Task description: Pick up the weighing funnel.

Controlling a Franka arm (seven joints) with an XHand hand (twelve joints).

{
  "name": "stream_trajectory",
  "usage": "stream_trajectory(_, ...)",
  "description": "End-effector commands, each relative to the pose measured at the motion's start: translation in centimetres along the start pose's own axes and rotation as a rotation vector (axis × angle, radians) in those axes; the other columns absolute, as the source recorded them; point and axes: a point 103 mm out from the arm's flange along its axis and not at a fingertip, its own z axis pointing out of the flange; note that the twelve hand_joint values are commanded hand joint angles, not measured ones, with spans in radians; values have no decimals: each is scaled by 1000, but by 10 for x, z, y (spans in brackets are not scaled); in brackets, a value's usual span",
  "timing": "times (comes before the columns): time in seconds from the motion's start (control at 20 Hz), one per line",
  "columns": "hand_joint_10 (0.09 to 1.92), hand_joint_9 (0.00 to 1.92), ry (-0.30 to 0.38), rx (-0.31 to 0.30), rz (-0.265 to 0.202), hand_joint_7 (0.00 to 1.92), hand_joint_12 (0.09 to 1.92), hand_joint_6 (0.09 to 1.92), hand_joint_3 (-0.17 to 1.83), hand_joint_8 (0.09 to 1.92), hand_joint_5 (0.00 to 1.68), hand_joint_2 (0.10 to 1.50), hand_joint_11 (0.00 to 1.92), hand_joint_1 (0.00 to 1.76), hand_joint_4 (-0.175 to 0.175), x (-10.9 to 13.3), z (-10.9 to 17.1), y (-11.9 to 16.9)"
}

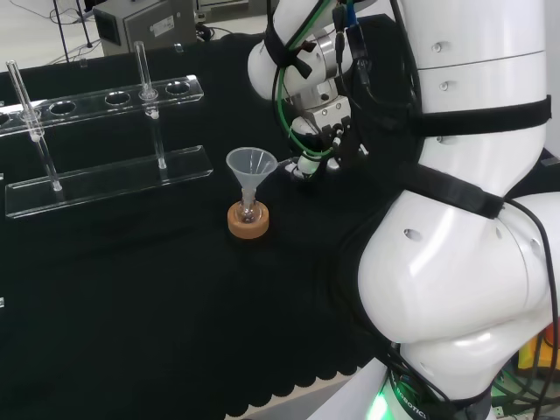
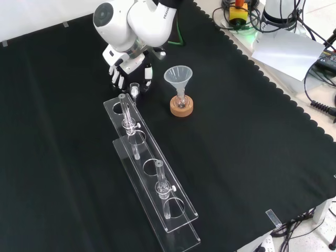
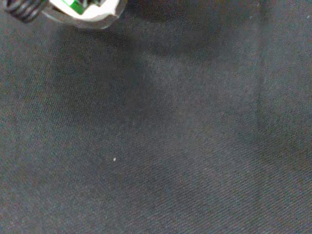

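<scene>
In the front view a small clear piece, the weighing funnel (image 2: pixel 135 89), lies on the black cloth beside the far end of the tube rack. My hand (image 2: pixel 127 67) hangs low right over it with its fingers (image 2: pixel 116 79) pointing down. They look fairly straight and stand to either side of the piece, and none is visibly curled round it. Whether they touch it I cannot tell. From the head view the hand (image 1: pixel 317 140) sits under the white wrist, and a clear tip (image 1: pixel 291 171) pokes out beside its fingertips.
The big funnel (image 2: pixel 178 77) stands mouth up in a small flask on a cork ring (image 2: pixel 181 107), just right of the hand in the front view. A clear acrylic tube rack (image 2: pixel 152 178) with two tubes runs toward the front. The wrist view faces bare cloth (image 3: pixel 156 146).
</scene>
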Motion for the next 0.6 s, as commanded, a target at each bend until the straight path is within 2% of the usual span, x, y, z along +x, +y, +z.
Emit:
stream_trajectory(0.05, 457, 974, -18, -14, 18, 576, 1184, 1169, 704, 649, 993, 775, 691, 1028, 175, -7, -17, -14)
stream_trajectory(0.6, 451, 980, -2, -57, 62, 582, 1179, 1178, 743, 652, 999, 753, 698, 1033, 175, -26, -48, -53)
